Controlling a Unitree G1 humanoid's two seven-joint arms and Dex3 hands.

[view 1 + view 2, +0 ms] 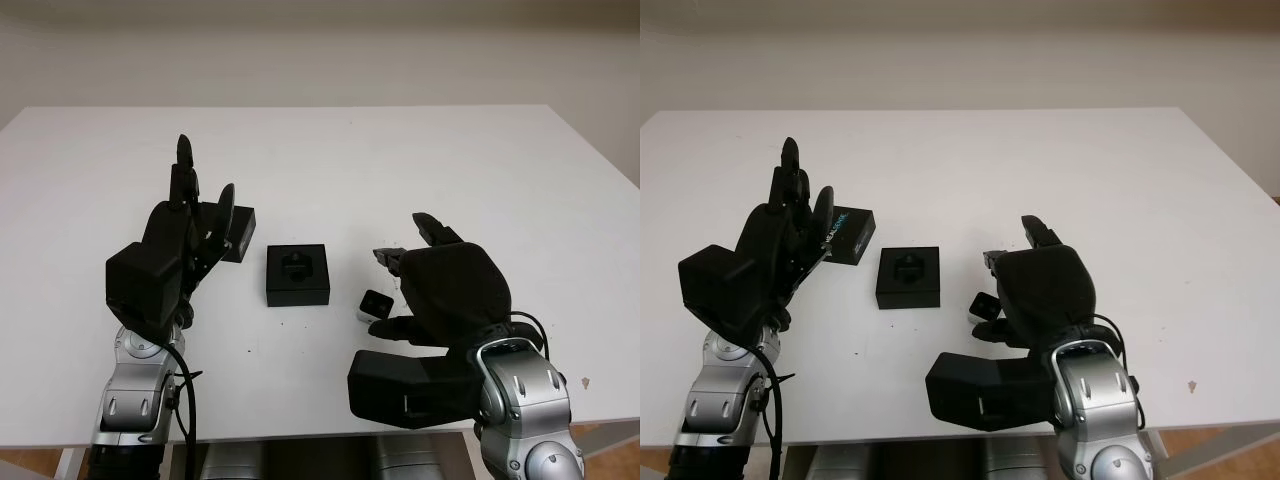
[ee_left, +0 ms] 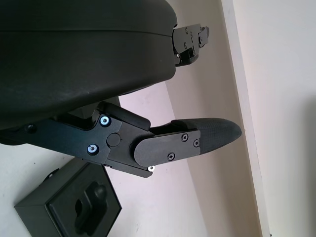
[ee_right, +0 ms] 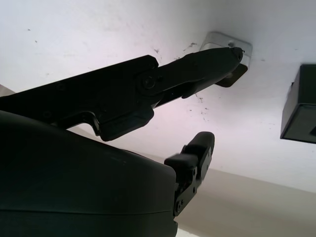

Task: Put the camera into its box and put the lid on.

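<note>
Reaching for the camera w/ our right hand: the small silver-and-black cube sits on the white surface, just right of the box base, and our fingers are spread near it, one fingertip covering its middle in the right wrist view. Nothing is gripped yet; we can't tell if real contact is made. The base lies open at centre, its black foam insert w/ a shaped cutout facing up, so the camera should drop straight in once lifted across. The lid, black w/ pale lettering on its side, lies left of the base, close behind our left hand. That hand is open, raised above the surface w/ fingers pointing away from us, holding nothing, prob. staged there to take the lid afterwards. Next we need a firm pinch on a small, smooth-looking cube; it could slide or tip.
</note>
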